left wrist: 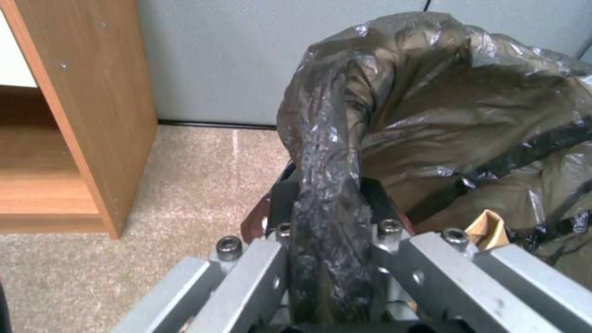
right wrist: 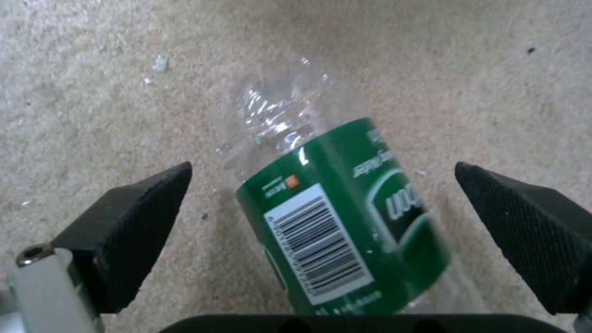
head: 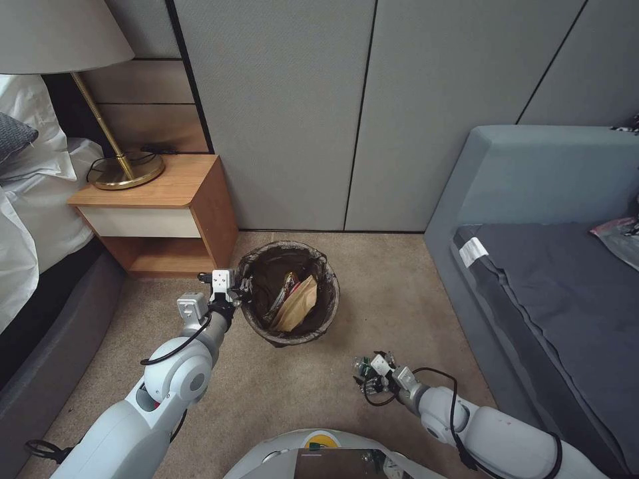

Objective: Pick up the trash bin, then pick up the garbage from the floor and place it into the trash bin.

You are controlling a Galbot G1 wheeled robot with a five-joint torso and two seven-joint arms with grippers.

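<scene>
The trash bin (head: 291, 294) is on the carpet beside the nightstand, its dark bag folded over the rim (left wrist: 327, 185). Inside lie a brown paper bag (head: 297, 305) (left wrist: 487, 227) and snack wrappers (head: 286, 287). My left gripper (head: 241, 291) (left wrist: 327, 222) is shut on the bin's rim at its left side, one jaw inside and one outside. Whether the bin is off the floor is unclear. A clear bottle with a green label (right wrist: 345, 208) (head: 360, 366) lies on the carpet. My right gripper (head: 367, 376) (right wrist: 322, 185) is open around it, its fingers (right wrist: 136, 217) not touching it.
A wooden nightstand (head: 166, 206) with a brass lamp (head: 123, 169) stands close to the bin's left, with a bed (head: 33, 213) beyond it. A grey sofa (head: 532, 279) borders the right side. Grey wall panels (head: 299, 120) close the back. Open carpet (head: 279, 392) lies in front.
</scene>
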